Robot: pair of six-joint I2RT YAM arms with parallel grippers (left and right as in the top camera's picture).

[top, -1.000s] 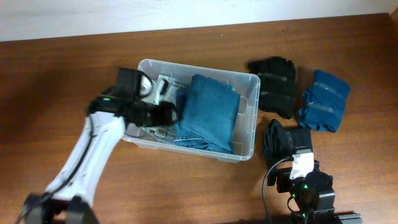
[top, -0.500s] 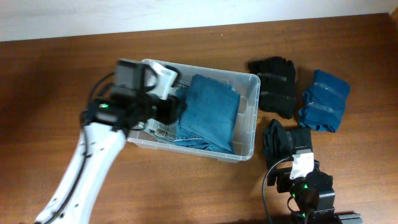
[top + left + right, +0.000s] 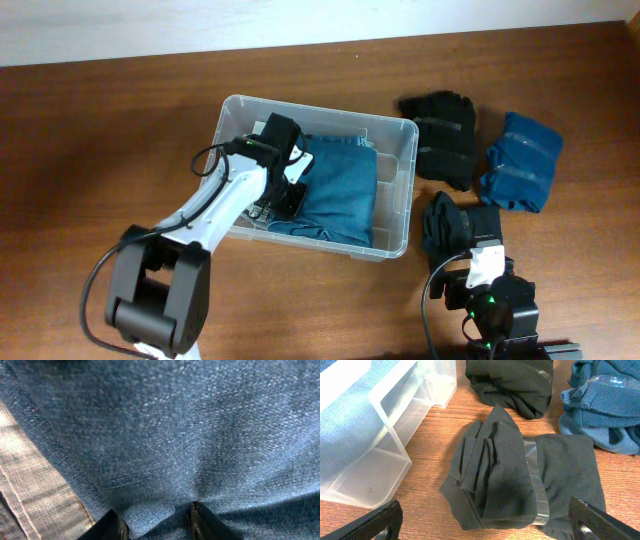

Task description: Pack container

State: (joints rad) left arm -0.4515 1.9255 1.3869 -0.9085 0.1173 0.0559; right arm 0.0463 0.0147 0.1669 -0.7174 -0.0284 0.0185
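Observation:
The clear plastic container (image 3: 395, 125) stands mid-table with folded blue jeans (image 3: 345, 185) inside. My left gripper (image 3: 290, 195) is down in the container on the jeans' left part. In the left wrist view its fingertips (image 3: 157, 522) pinch a pucker of the denim (image 3: 175, 425), and a paler inside-out strip shows at the left. My right gripper (image 3: 487, 262) is open and empty near the front edge. Its fingers (image 3: 485, 525) sit either side of a taped black clothing bundle (image 3: 505, 475), without touching it. The container's corner (image 3: 390, 440) is at the left of that view.
A second black garment (image 3: 440, 138) lies right of the container, and a blue taped garment (image 3: 520, 160) lies further right. Both show in the right wrist view, the black one (image 3: 512, 380) and the blue one (image 3: 605, 405). A pale wall runs along the table's far edge.
My left arm turned and came down inside the container onto the jeans. The right arm and the garments on the table have not moved.

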